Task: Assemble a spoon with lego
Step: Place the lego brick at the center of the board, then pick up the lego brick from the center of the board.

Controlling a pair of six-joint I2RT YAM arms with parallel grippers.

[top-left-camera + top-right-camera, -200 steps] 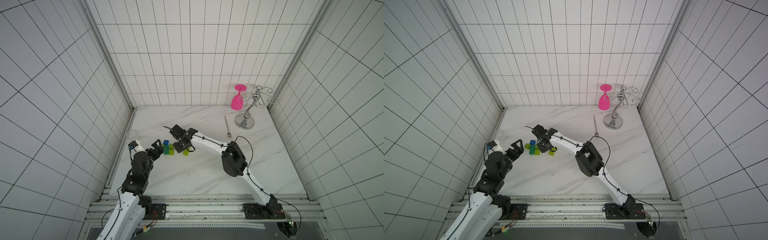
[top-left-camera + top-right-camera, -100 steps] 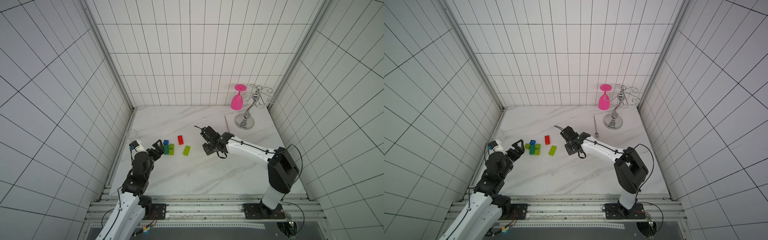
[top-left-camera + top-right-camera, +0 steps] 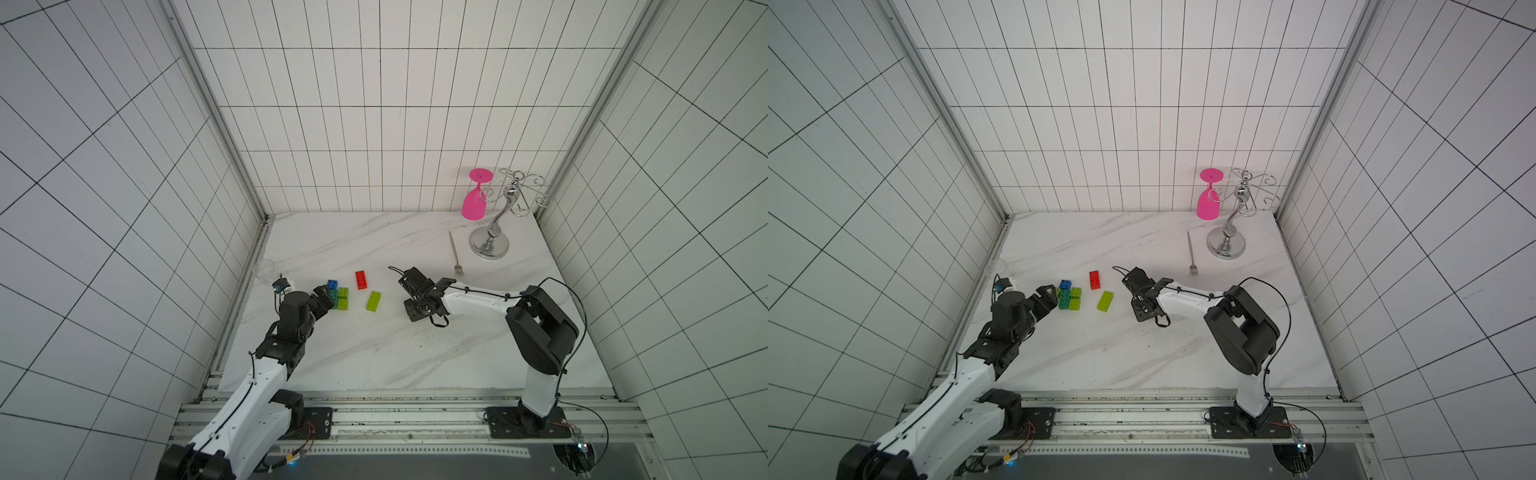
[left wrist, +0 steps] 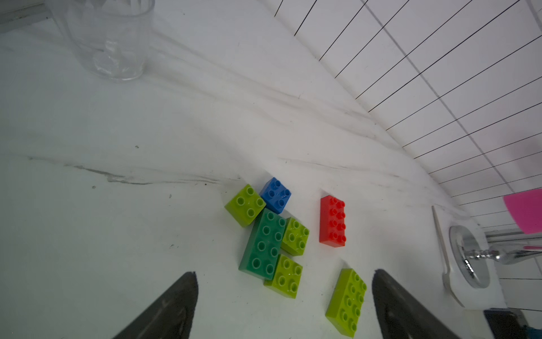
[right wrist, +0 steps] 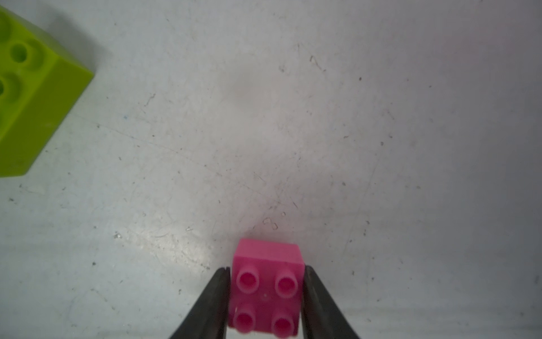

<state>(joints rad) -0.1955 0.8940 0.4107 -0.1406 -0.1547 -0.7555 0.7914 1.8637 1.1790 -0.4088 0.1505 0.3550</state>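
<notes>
Loose lego lies left of centre in both top views. A dark-green brick point(image 4: 265, 245) has a blue brick point(image 4: 275, 195) and three small lime bricks point(image 4: 245, 204) touching it. A red brick point(image 3: 361, 279) and a long lime brick point(image 3: 373, 301) lie apart to its right. No assembled spoon shows. My left gripper point(image 3: 326, 297) stands open just left of the cluster, its fingers point(image 4: 181, 299) holding nothing. My right gripper point(image 5: 267, 268) points down at the table right of the bricks. It is opening around a pink brick point(image 5: 268, 258) that rests studs-up on the marble and is hidden in the top views.
A clear glass point(image 3: 264, 269) stands by the left wall behind my left arm. At the back right, a metal fork point(image 3: 454, 253) lies beside a chrome rack point(image 3: 490, 245), from which a pink wine glass point(image 3: 473, 203) hangs upside down.
My right arm has swung from the brick cluster to the right, leaving the red and long lime bricks uncovered. My left arm has come down a little.
</notes>
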